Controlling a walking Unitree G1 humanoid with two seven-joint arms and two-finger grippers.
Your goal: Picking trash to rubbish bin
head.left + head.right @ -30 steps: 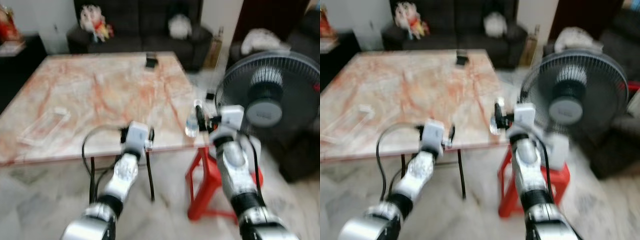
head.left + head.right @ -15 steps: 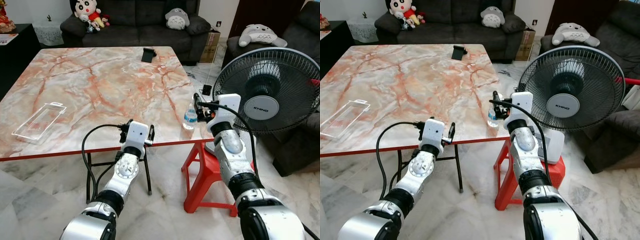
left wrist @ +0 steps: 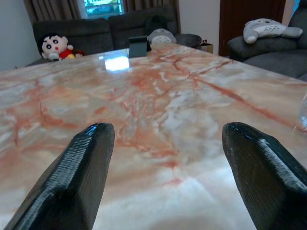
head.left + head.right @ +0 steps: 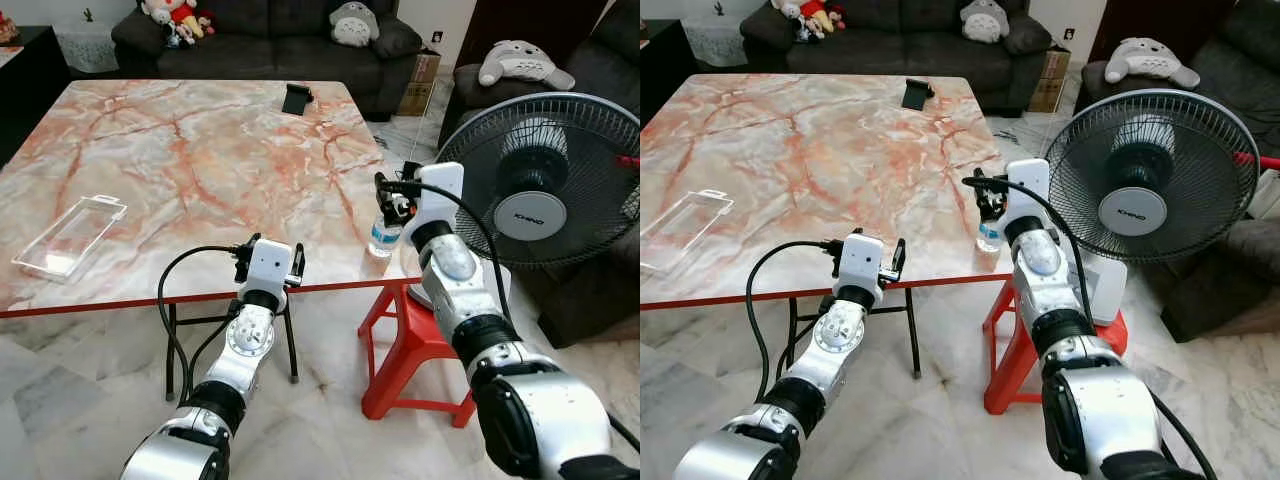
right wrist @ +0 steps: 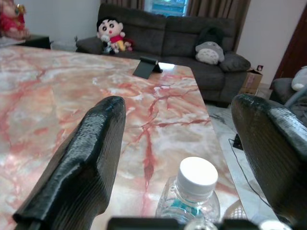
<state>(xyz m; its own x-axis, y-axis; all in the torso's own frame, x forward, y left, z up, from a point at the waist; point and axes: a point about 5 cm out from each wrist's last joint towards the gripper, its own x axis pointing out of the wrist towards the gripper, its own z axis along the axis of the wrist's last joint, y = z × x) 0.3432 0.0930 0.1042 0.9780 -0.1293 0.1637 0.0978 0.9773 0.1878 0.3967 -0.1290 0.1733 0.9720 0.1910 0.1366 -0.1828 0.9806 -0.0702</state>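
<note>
A small clear water bottle [image 4: 383,238] with a white cap stands upright at the near right corner of the marble table [image 4: 200,170]. My right gripper [image 4: 388,197] hovers just above and behind it, open, with the bottle's cap [image 5: 194,174] low between its two fingers [image 5: 86,167]. A clear plastic packaging tray [image 4: 68,236] lies flat near the table's left edge. My left gripper [image 4: 268,262] sits at the table's front edge, open with nothing in it, looking across the tabletop [image 3: 158,96].
A standing fan [image 4: 535,190] is close to my right arm, on a red stool [image 4: 405,345] beside the table. A black phone stand [image 4: 296,98] sits at the table's far side. A dark sofa [image 4: 270,30] with plush toys lies beyond.
The blur from a second ago is gone and the view has shifted slightly. My right gripper has moved up and closer over the bottle. The left gripper stays at the table edge.
</note>
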